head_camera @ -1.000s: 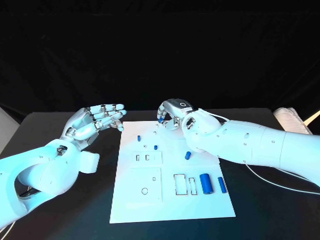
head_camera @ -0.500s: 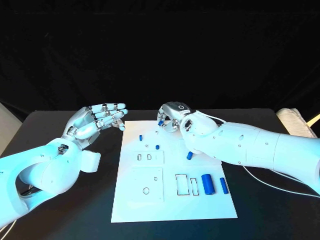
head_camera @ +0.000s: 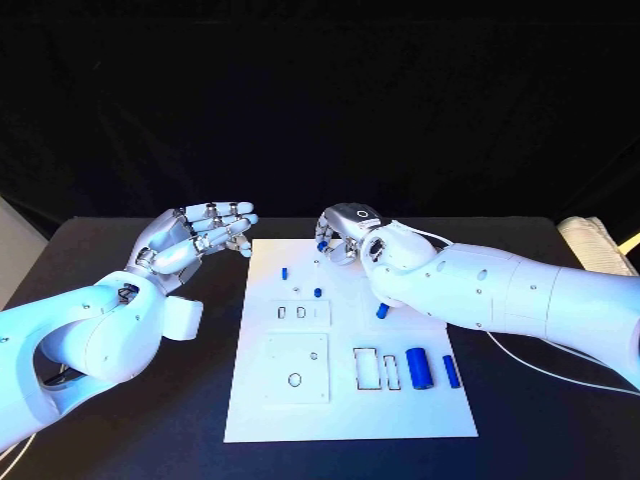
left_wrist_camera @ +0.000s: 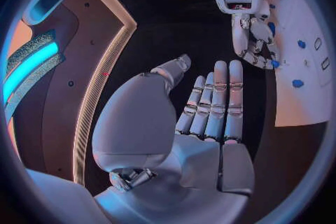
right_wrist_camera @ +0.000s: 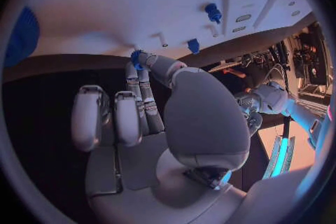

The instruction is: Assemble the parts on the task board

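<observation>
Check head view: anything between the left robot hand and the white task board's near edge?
Nothing: just bare black table between the open left robot hand and the white task board; head view shows the gap.

We see cool bluish light from above, bright on the task board [head_camera: 352, 400] against a dark counter [head_camera: 551, 420]; our wrist views bend and blur toward their rims.

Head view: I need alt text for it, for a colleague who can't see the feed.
The right hand pinches a small blue part over the far edge of the white task board, while the left hand hovers open beside the board's far left corner. More blue parts lie and stand on the board, which rests on a black table.
</observation>
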